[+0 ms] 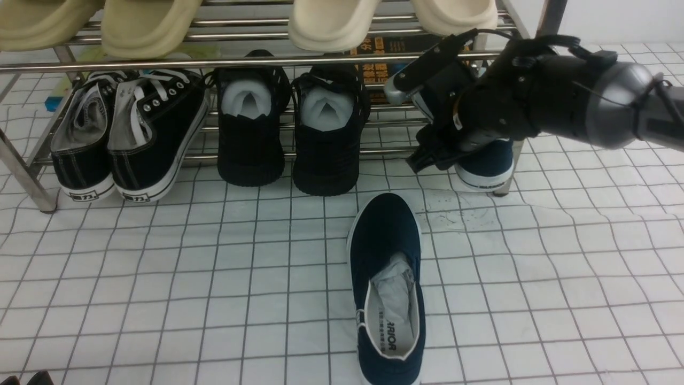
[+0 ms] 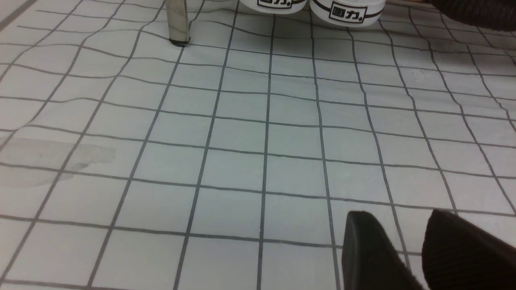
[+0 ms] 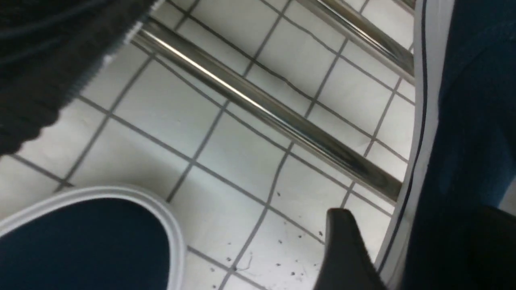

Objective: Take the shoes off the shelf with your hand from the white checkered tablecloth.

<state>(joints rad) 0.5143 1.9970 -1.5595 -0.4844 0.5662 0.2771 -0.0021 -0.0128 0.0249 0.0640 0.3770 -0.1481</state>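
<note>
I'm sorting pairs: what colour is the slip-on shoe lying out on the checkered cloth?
The slip-on is navy blue with a white sole and insole; the front view shows it best.

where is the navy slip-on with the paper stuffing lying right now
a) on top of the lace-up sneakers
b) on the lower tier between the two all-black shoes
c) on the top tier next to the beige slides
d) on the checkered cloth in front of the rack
d: the navy-blue slip-on lies flat on the white checkered tablecloth, its toe pointing towards the steel shoe rack and in front of its bars.
</note>
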